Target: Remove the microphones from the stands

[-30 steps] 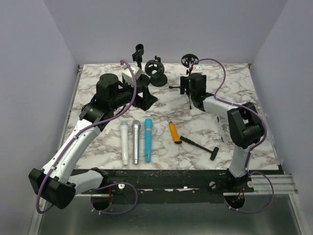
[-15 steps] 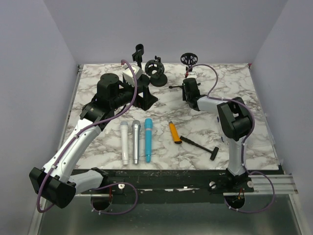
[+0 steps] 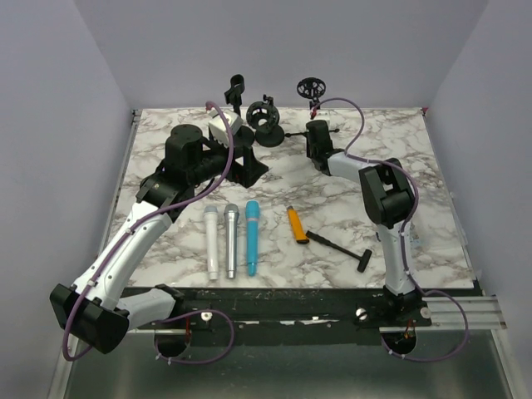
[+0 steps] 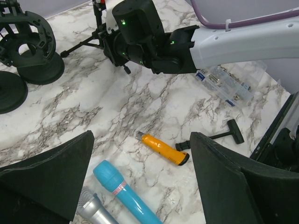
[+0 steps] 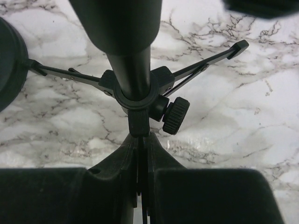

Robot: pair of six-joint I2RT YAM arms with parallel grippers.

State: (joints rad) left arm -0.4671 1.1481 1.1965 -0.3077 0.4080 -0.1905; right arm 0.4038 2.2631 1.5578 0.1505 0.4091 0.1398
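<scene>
A black tripod stand (image 3: 311, 88) with a round cradle on top stands at the back of the table. My right gripper (image 3: 317, 138) is shut on one thin leg of it; in the right wrist view the jaws (image 5: 141, 138) pinch the leg just under the stand's hub (image 5: 135, 88). I cannot make out a microphone in that cradle. Three microphones lie side by side on the marble: white (image 3: 212, 241), silver (image 3: 230, 239) and blue (image 3: 251, 237). My left gripper (image 4: 140, 175) hangs open above the blue microphone (image 4: 124, 193), holding nothing.
Two other black stands (image 3: 266, 121) (image 3: 236, 86) sit at the back left. An orange tool (image 3: 297, 224) and a black T-handle (image 3: 341, 248) lie right of the microphones. A clear plastic parts box (image 4: 229, 84) lies by the right arm.
My right gripper has shut on the stand's leg and moved back and left, and the stand has shifted the same way. The left arm has not moved.
</scene>
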